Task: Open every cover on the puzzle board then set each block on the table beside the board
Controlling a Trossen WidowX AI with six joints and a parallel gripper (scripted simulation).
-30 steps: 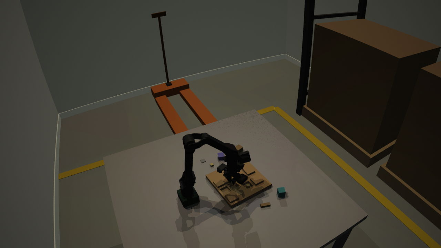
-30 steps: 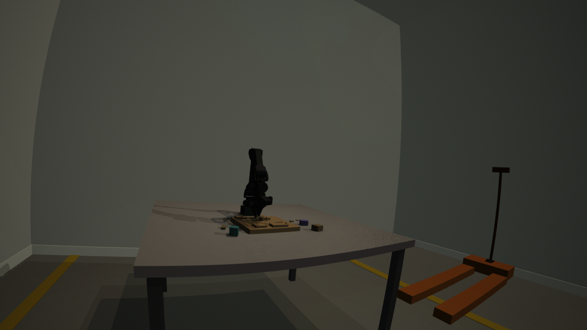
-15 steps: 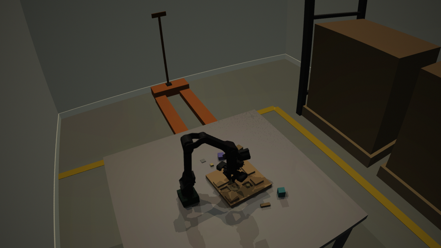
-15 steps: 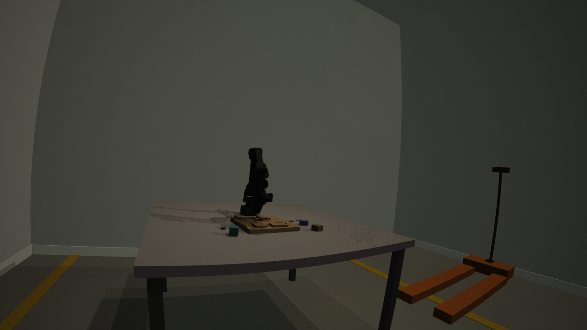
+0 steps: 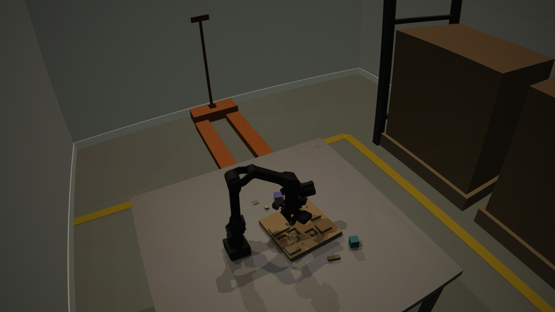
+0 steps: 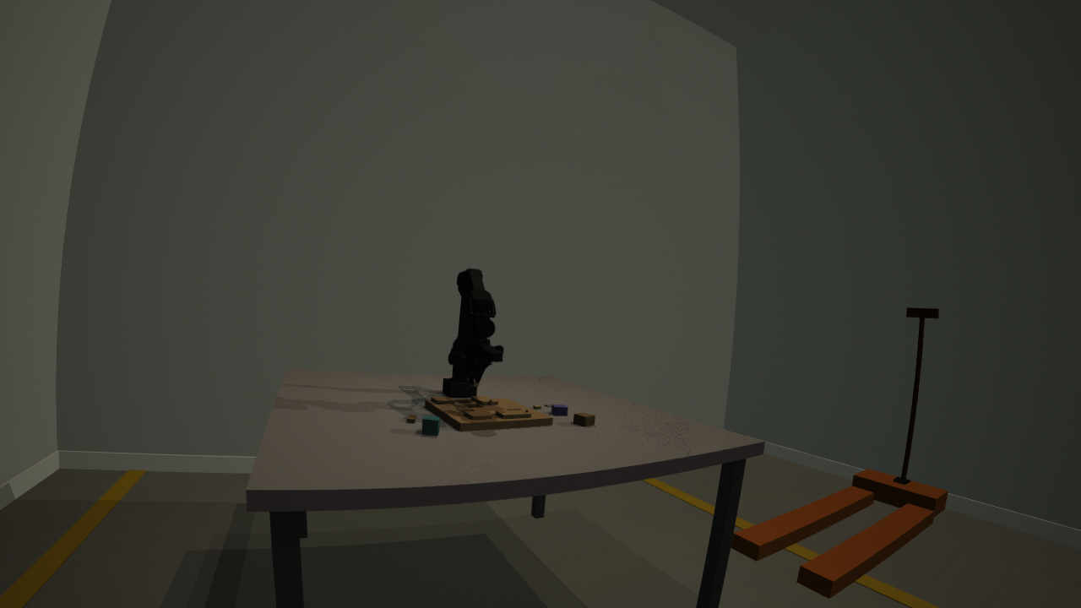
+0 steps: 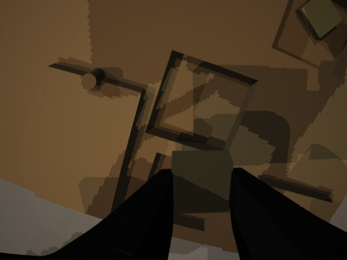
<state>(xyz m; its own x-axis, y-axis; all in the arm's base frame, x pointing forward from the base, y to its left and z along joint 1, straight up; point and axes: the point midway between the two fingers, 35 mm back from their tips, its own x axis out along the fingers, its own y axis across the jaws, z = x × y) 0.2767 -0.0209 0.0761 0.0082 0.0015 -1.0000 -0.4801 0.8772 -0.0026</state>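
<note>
arm arched over the puzzle board (image 5: 274, 221) (image 6: 502, 425), gripper (image 5: 291, 222) (image 6: 477, 387) (image 7: 201, 180) pointing down, fingers slightly open, clamped on olive block (image 7: 202, 182) above the board.

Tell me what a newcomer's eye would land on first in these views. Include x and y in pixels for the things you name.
Probably the black jointed robot arm (image 5: 267, 176) (image 6: 471, 325) arching over the tan wooden puzzle board (image 5: 271, 221) (image 6: 506, 425) (image 7: 108, 22) on the table. Behind the table in the top view, the bright orange pallet truck (image 5: 213, 110) (image 6: 899, 487) stands out on the floor. Up close, a dull olive block (image 7: 202, 180) sits gripped in the black pincer (image 7: 201, 180).
</note>
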